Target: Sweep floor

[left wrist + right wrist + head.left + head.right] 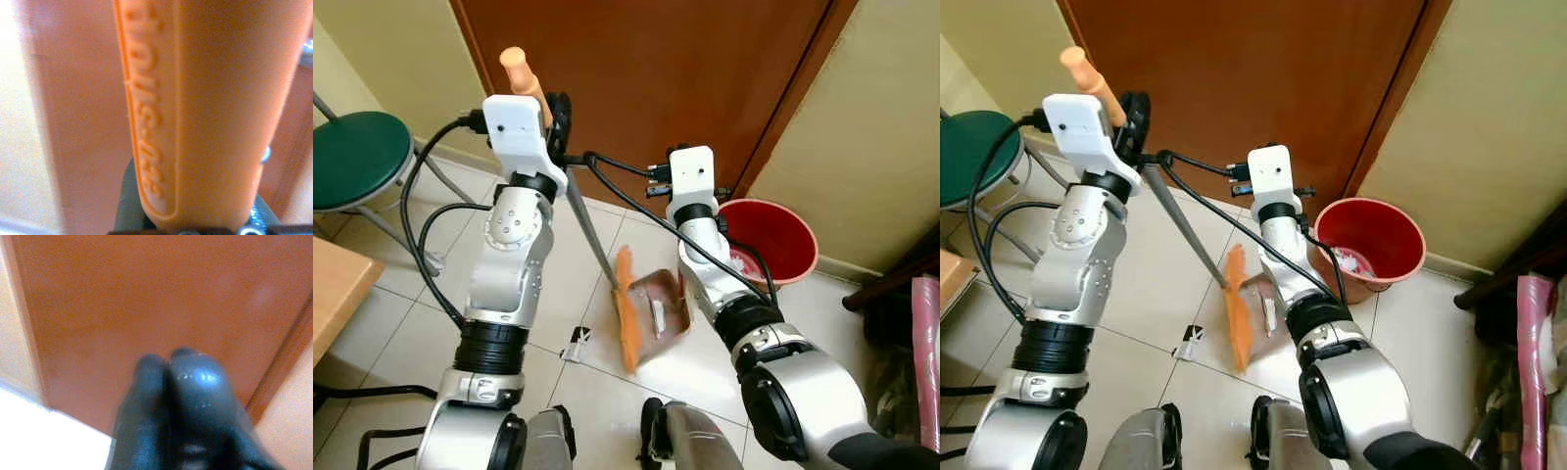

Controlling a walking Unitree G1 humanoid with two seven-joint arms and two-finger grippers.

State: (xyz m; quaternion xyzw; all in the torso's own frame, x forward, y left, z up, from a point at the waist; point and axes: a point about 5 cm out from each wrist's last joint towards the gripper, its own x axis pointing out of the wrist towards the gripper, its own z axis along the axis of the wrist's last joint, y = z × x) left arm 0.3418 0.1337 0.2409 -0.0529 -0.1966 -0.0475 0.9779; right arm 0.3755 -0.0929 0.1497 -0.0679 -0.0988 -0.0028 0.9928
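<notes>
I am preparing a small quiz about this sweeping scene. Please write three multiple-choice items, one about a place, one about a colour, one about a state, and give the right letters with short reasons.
1. Where does the broom head rest?
A. at the mouth of the dustpan
B. inside the bucket
C. on the stool

2. What colour is the bucket?
A. blue
B. red
C. white

3. What is the left gripper doing?
A. hanging open
B. pressing on the door
C. gripping the broom handle

Answers:
1 A: the orange head lies on the floor tiles against the dustpan opening.
2 B: the bucket by the door is red.
3 C: the broom handle sits between its fingers, its orange end sticking out above.
</notes>
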